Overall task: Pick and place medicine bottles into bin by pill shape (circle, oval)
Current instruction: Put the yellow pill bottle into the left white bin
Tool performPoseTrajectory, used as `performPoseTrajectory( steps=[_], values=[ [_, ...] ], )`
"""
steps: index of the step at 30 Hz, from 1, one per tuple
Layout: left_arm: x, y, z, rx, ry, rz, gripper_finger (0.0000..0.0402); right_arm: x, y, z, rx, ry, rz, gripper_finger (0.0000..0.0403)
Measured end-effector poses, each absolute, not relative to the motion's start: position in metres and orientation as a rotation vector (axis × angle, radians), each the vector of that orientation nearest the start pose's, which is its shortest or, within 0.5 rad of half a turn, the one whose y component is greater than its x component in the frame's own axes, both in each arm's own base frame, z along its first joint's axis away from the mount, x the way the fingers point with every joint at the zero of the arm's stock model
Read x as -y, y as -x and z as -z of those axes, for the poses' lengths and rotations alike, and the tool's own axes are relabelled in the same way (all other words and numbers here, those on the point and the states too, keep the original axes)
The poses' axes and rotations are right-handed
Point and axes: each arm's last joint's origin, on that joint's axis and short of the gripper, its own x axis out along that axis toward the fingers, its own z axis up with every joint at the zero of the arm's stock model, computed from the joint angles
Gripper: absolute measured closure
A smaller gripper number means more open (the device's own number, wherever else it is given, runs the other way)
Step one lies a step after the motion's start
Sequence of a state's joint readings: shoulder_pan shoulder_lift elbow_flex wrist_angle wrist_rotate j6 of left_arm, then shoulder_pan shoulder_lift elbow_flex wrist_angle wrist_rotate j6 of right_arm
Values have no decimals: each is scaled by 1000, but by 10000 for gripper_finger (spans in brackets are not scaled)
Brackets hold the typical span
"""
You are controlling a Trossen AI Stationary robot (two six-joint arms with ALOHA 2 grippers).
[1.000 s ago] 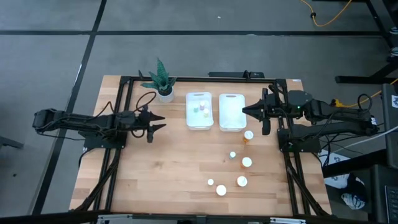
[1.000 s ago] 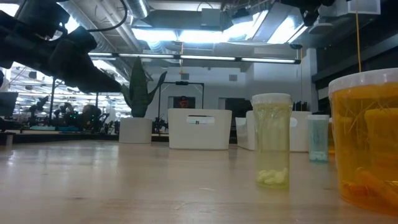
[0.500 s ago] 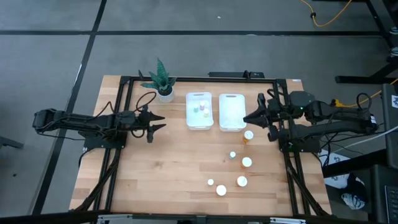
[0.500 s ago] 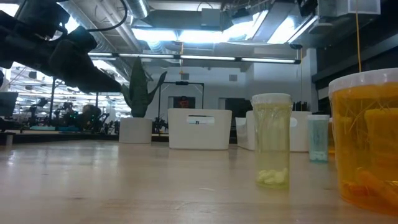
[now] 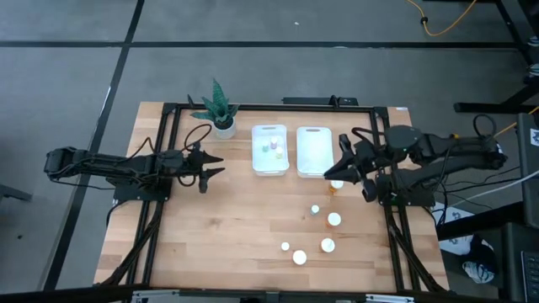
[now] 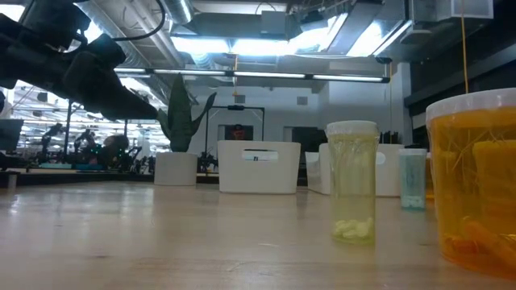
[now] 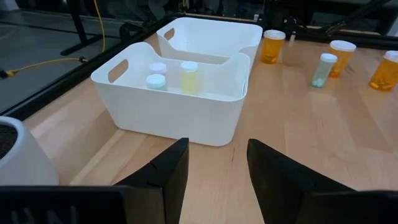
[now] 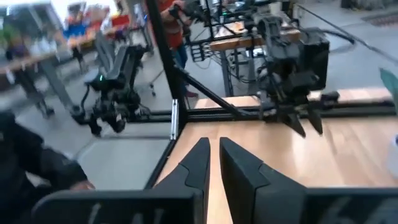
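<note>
Three small bottles (image 7: pixel 169 74) already stand in the left bin (image 5: pixel 269 150); the right bin (image 5: pixel 312 151) looks empty to me. Six more bottles (image 5: pixel 334 219) wait on the worktop (image 5: pixel 236 227) near the right arm. I keep the right tool (image 5: pixel 330 172) closed and empty, high above the amber bottle (image 5: pixel 336 184), probably to approach it. My left tool (image 5: pixel 217 165) waits open, well apart. I cannot make out the pill shapes from here.
</note>
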State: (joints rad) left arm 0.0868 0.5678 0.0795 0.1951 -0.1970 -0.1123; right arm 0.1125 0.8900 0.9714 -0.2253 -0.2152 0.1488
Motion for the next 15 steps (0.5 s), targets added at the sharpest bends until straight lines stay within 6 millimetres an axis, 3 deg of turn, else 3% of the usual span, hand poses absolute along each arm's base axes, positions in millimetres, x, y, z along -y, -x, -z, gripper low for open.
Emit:
performPoseTrajectory(
  steps=[5,15],
  values=[
    [-17,-133,-156,-278,95,-298,246,-34,-201,-385,-206,-41,-346,336],
    [-17,-133,-156,-278,95,-298,246,-37,-230,-374,-272,-35,-342,197]
  ],
)
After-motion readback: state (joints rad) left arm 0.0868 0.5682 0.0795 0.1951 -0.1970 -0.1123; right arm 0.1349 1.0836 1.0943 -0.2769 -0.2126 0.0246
